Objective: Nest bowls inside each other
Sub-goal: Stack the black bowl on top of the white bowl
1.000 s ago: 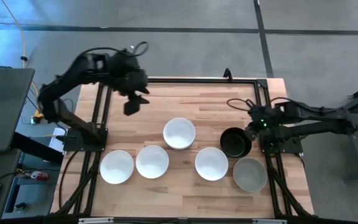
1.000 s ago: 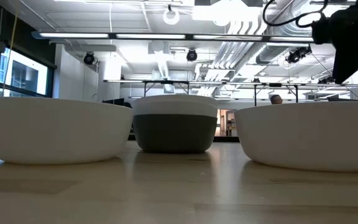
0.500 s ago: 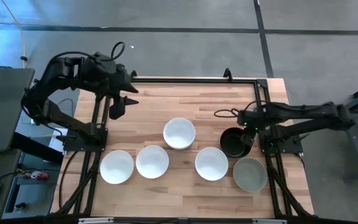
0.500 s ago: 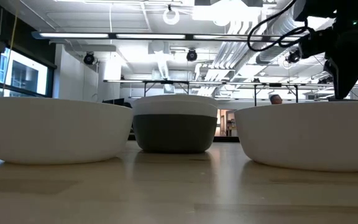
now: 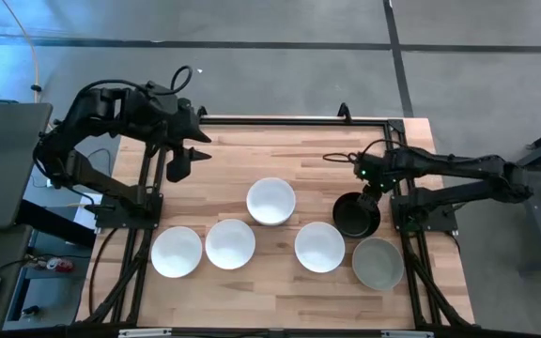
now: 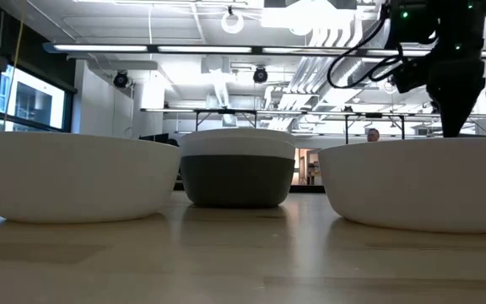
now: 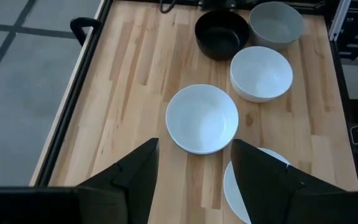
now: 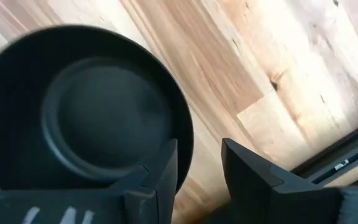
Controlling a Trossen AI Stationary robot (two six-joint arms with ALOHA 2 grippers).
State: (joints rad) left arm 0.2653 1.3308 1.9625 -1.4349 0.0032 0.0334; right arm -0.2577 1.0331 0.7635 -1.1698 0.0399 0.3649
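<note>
Six bowls stand upright on the wooden table. Three white ones [image 5: 177, 252] [image 5: 230, 243] [image 5: 319, 247] make a near row, and another white one [image 5: 270, 201] sits farther back. A grey bowl [image 5: 378, 263] is at the near right, with a black bowl [image 5: 353, 218] just behind it. My right gripper [image 8: 199, 168] points down, open, over the black bowl's right rim [image 8: 188, 140], with one finger over the inside and one outside. My left gripper [image 5: 178, 161] hangs open, high over the table's far left.
A black metal frame [image 5: 299, 120] runs round the table's far and side edges. Bare wood lies along the far half, behind the bowls. In the low view two white bowls [image 6: 74, 177] [image 6: 420, 181] fill the foreground and hide the black bowl.
My left gripper has drawn back toward the table's far left corner and risen a little, then stopped. My right gripper has come down over the black bowl's rim, rolling its wrist on the way. No bowl has moved.
</note>
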